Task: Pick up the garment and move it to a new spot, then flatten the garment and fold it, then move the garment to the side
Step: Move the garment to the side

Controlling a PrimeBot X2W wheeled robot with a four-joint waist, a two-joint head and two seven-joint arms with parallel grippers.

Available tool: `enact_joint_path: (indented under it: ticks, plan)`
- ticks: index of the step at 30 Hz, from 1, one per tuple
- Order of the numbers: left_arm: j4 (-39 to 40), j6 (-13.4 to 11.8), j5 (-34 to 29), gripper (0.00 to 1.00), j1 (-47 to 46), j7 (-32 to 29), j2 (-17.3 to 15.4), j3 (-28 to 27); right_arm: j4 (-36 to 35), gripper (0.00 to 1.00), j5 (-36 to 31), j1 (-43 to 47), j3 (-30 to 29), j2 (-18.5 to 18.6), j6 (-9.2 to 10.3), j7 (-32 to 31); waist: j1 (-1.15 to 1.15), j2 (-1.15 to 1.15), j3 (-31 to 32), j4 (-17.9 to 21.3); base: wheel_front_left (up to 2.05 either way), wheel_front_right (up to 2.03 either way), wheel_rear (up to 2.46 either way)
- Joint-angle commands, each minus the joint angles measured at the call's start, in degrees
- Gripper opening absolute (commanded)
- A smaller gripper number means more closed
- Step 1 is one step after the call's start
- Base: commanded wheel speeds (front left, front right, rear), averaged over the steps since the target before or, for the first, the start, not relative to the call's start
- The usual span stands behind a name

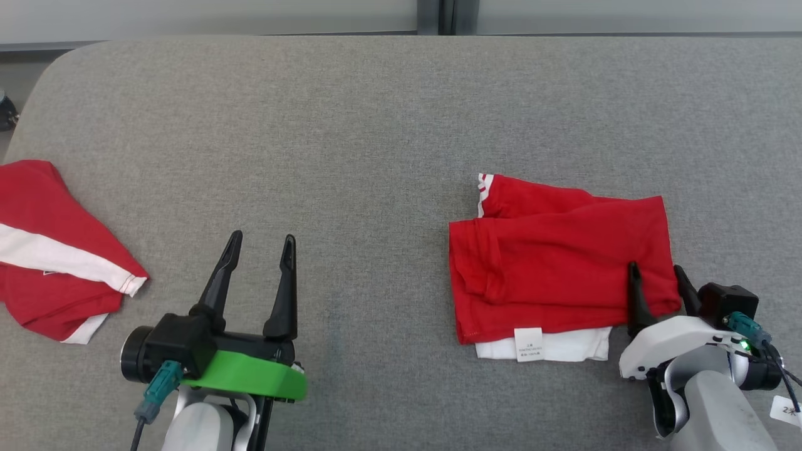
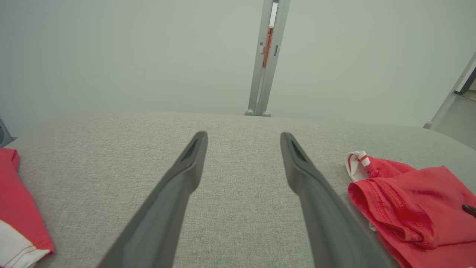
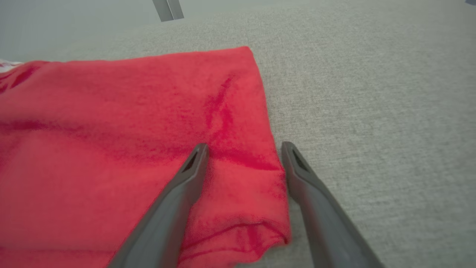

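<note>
1. The folded red garment (image 1: 557, 269) lies on the right half of the grey padded table (image 1: 376, 125), toward its front edge. A white layer (image 1: 564, 346) pokes out from under it on the front side. To me it looks folded already, so moving it to the side is probably what's left.
2. The right gripper (image 1: 655, 269) sits at the garment's front-right corner with its fingers spread apart and nothing clamped. From the wrist view, one finger is over the red cloth and the other is just off the edge, over the table.
3. Biggest risk, imo: if it pinches only the top layer at that corner, the stack peels open when lifted and the white layer stays on the table.
4. Second worry: a one-corner grab lets the rest droop or drag on the fuzzy table cover, which could bunch up the fold.
5. The left gripper (image 1: 262, 238) is over bare table at the front-left, fingers wide open and holding nothing. It's well away from the garment, so no help there.
6. Another red-and-white garment (image 1: 56, 250) sits at the table's left edge, and a long slide could bump it.
7. Writing: a white care label (image 1: 529, 343) at the garment's front hem has print too small to read. A white tag (image 1: 786, 410) on the right arm's cable has a handwritten mark I can't make out.
</note>
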State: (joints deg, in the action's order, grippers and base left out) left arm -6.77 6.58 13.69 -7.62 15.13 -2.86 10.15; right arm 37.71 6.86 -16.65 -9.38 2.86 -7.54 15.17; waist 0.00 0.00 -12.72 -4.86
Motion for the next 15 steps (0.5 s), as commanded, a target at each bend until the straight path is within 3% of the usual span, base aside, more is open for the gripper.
enact_joint_path:
  ticks: [1, 2, 9, 15]
  plan:
    - [0.0, 0.3, -0.5, 1.0, 0.1, 0.0, -0.1, 0.0, 1.3, 0.27, 0.6, -0.6, 1.1, 0.0, 0.11, -0.1, 0.0, 0.0, 0.0, 0.4, 0.0, 0.0, 0.0]
    - [0.0, 0.3, -0.5, 1.0, 0.2, 0.0, -0.1, 0.1, 2.0, 0.0, 0.3, -0.8, 2.6, 0.0, 0.1, -0.1, 0.0, 0.0, 0.0, 0.7, 0.0, 0.0, 0.0]
    - [0.4, 0.0, -1.8, 1.0, -0.6, 0.0, -0.1, 0.3, -1.0, 0.0, -3.9, -2.8, 7.6, 3.0, 0.11, 0.0, 0.0, 0.0, -0.3, 4.2, 0.0, 0.0, 0.0]
    - [2.2, 0.5, -3.2, 1.0, -2.1, 0.0, -0.1, 2.5, -4.6, 0.0, -9.4, -5.5, 10.9, 8.8, 0.11, 0.0, 0.0, 0.0, -2.4, 9.0, 0.0, 0.0, 0.0]
